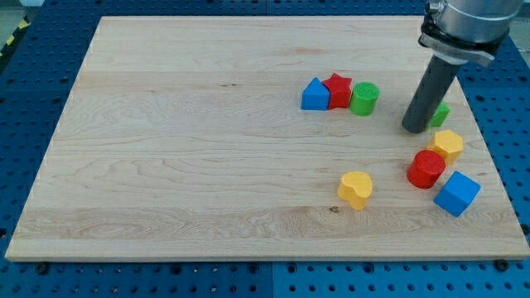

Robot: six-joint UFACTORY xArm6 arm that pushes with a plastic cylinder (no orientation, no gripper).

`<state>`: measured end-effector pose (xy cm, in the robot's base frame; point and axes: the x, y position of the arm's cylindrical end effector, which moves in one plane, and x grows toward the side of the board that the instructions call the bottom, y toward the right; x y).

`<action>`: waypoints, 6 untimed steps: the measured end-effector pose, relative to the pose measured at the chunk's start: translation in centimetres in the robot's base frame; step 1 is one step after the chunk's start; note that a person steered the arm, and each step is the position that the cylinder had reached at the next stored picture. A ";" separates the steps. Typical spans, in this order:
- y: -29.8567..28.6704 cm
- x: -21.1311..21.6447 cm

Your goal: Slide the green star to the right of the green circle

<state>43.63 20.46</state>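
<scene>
My tip is down on the wooden table near its right edge, planted just left of the green star, which peeks out from behind the rod, mostly hidden. There is no claw on this arm, only the bare rod, so nothing is held. The green circle stands further left, toward the top edge, touching the red star, with the blue triangle tight against that star's left side, three in a row. Below the tip, toward the bottom right corner, a yellow hexagon sits just above a red circle, and a blue cube lies just beside them. A yellow heart sits apart, further left.
</scene>
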 end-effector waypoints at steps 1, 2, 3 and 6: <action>0.0 -0.5; 0.8 1.7; 3.4 2.3; 6.6 -2.4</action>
